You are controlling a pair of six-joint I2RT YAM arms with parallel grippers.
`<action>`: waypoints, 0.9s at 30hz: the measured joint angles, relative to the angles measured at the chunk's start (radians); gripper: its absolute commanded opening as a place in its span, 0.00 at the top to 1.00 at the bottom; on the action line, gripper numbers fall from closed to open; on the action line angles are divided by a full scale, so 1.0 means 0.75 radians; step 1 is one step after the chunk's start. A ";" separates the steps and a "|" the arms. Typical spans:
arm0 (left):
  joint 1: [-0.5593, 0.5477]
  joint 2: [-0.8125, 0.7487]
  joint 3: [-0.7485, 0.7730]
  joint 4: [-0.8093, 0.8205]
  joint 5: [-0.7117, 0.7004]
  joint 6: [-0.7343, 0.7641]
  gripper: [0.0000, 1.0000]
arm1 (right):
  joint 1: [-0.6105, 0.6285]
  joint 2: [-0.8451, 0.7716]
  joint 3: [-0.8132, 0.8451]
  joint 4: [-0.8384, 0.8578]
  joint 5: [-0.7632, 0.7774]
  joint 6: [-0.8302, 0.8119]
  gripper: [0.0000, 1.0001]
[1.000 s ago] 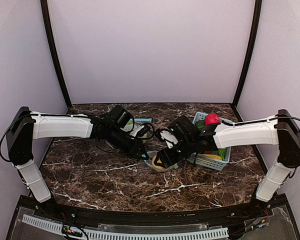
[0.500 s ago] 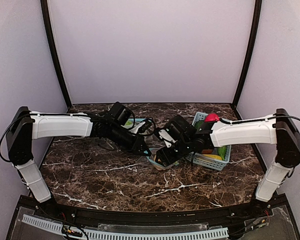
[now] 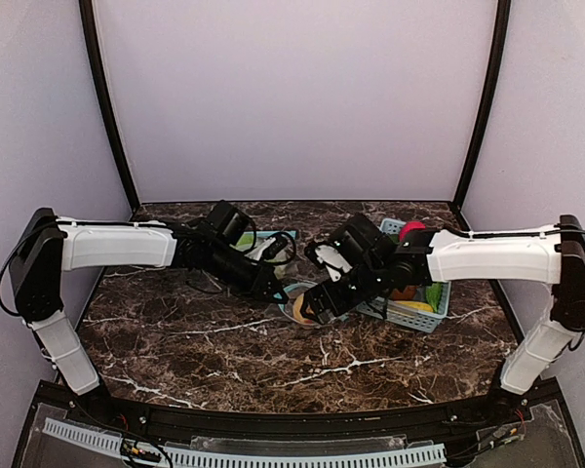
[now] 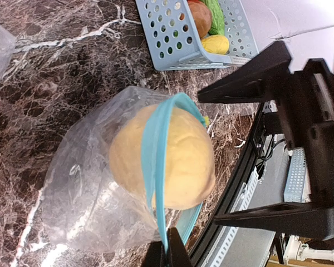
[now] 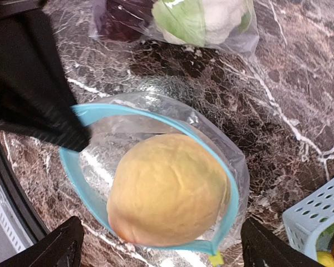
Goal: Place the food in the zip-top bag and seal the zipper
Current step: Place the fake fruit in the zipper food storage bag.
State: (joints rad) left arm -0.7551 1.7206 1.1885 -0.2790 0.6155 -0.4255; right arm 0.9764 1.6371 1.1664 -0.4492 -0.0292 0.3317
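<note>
A round yellow-orange fruit (image 5: 167, 189) is sat inside the zip-top bag (image 5: 156, 113), which is laid on the marble worktop (image 5: 300, 100) with its mouth gaping open. The bag's blue zipper rim is pinched tight by the left fingers (image 4: 167, 253). The right fingers (image 3: 320, 300) are spread wide above the bag, nothing gripped. More food is seen in the light-blue basket (image 4: 172, 39) near it, and a cauliflower (image 5: 211, 16) is tucked in a second clear bag nearby.
</note>
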 measured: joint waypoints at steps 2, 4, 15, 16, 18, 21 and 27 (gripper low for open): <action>0.009 0.000 -0.002 -0.004 -0.004 0.004 0.99 | 0.000 -0.065 -0.011 -0.008 -0.007 0.006 0.01; 0.017 0.000 -0.002 -0.004 -0.007 0.007 0.99 | -0.001 -0.131 -0.024 -0.008 -0.005 0.011 0.01; 0.018 0.000 -0.006 -0.008 -0.007 0.019 0.99 | -0.057 -0.110 -0.073 0.064 0.002 0.039 0.01; 0.018 0.000 -0.008 -0.008 -0.007 0.019 0.99 | -0.069 -0.090 -0.075 0.084 -0.006 0.039 0.02; 0.018 0.000 -0.011 -0.009 -0.007 0.020 0.99 | -0.092 -0.051 -0.079 0.125 -0.028 0.039 0.01; 0.018 0.000 -0.015 -0.009 -0.004 0.024 0.99 | -0.114 -0.004 -0.083 0.186 -0.072 0.039 0.01; 0.018 -0.001 -0.021 -0.007 0.021 0.030 0.99 | -0.129 0.062 -0.083 0.302 -0.144 0.039 0.01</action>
State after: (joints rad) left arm -0.7414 1.7203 1.1728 -0.2844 0.6315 -0.4034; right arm 0.8795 1.6833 1.1042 -0.2226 -0.1371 0.3607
